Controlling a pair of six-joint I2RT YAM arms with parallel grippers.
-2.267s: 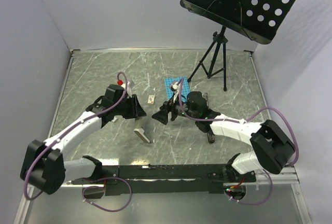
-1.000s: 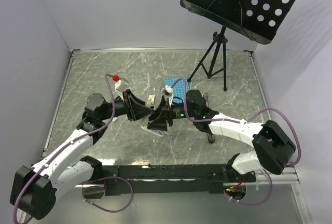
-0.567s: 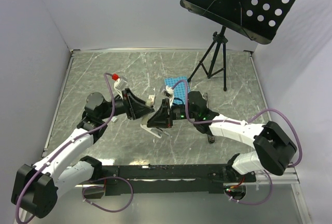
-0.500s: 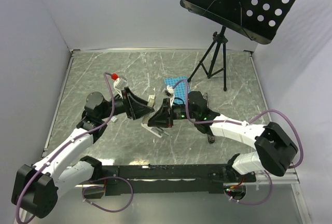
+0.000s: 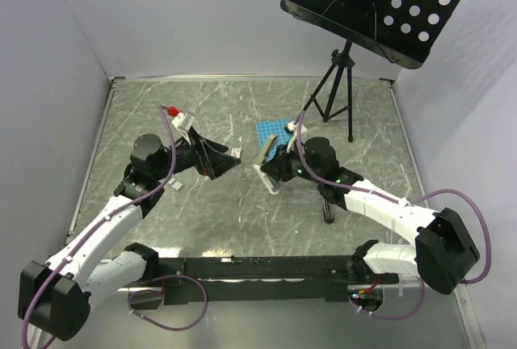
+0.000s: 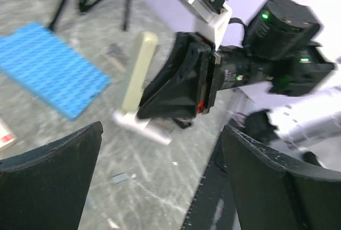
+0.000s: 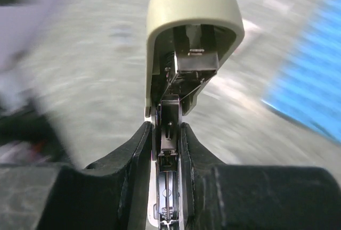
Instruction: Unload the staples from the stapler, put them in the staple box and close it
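Note:
The stapler (image 5: 262, 155), with a cream lid and white base, hangs open above the table, its lid swung up. My right gripper (image 5: 273, 173) is shut on it: in the right wrist view the fingers (image 7: 136, 155) press both sides of the metal magazine of the stapler (image 7: 186, 54), just below the raised lid. To its left, my left gripper (image 5: 220, 163) stands wide open and holds nothing, pointing at the stapler (image 6: 139, 70). Beneath the left gripper (image 6: 165, 187), a tiny grey strip that looks like staples (image 6: 119, 178) lies on the table.
A blue studded plate (image 5: 273, 129) lies just behind the stapler. A small tan-white block (image 5: 235, 153) sits by the left fingertips. A black bar (image 5: 326, 210) lies beside the right forearm. A music stand on a tripod (image 5: 335, 90) occupies the back right.
My left gripper opened wide and rose. My right gripper closed on the stapler and carried it to the right, toward the blue plate.

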